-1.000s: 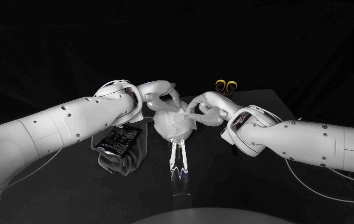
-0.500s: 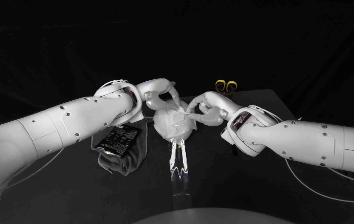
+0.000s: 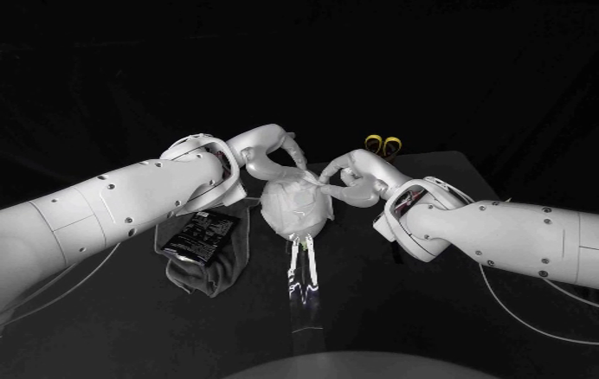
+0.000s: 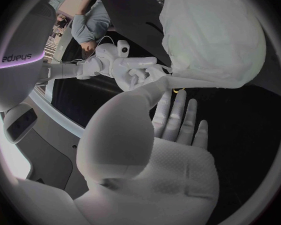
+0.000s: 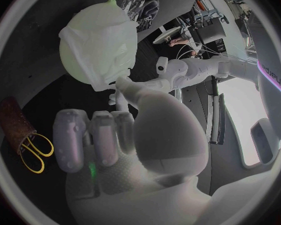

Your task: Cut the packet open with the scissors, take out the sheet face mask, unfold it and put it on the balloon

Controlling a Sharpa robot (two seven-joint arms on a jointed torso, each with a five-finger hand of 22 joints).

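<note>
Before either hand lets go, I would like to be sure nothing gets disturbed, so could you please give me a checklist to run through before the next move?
1. Sheet face mask draped over the balloon: ok.
2. Mask lying smooth: not ok, folds run across it.
3. Left hand and right hand at the mask's upper edge: ok.
4. Either hand actually pinching the mask: ok for the left, which is; for the right, cannot tell.
5. Scissors out of the way: ok, they stand behind the right hand.
6. Packet clear of the balloon: ok, it lies on the table beside the left arm.
</note>
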